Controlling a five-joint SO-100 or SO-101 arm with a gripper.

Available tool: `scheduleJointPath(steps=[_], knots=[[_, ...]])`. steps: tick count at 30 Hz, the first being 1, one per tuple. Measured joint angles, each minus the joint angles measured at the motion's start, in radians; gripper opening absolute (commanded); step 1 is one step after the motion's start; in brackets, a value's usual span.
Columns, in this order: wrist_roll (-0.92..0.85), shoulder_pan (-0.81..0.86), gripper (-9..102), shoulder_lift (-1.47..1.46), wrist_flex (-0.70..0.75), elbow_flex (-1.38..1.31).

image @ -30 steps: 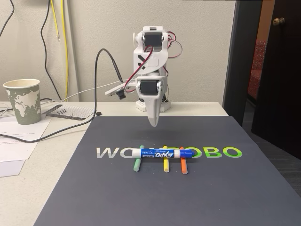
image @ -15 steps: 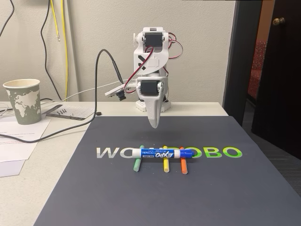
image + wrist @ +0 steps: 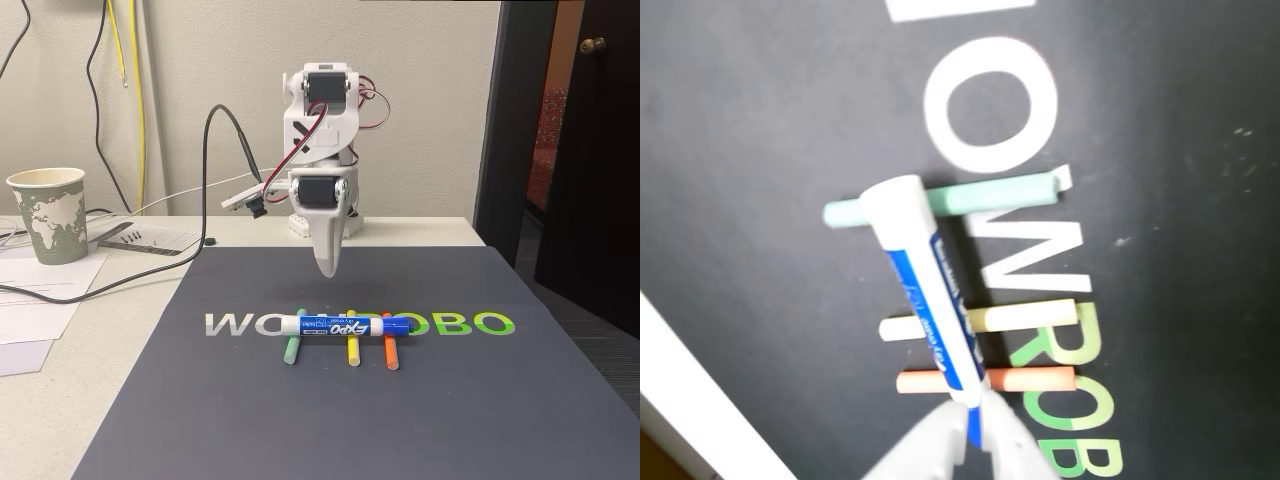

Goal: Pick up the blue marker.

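blue marker (image 3: 345, 326) lay crosswise on three thin sticks (image 3: 351, 349) on the dark mat (image 3: 300, 420) | gripper (image 3: 327, 268) hung above and behind it, jaws nearly closed, empty | risk: marker could roll off sticks if nudged

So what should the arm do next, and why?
Probably open its fingers and come down toward the blue marker. In the fixed view the gripper hangs in the air above the dark mat, its jaws looking closed, touching nothing. The marker lies across the green stick, yellow stick and orange stick, so the jaws could close around its raised barrel.
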Motion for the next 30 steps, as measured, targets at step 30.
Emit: scheduleJointPath(steps=[30], knots=[[0.0, 0.0, 0, -0.172, 0.081, -0.21]])
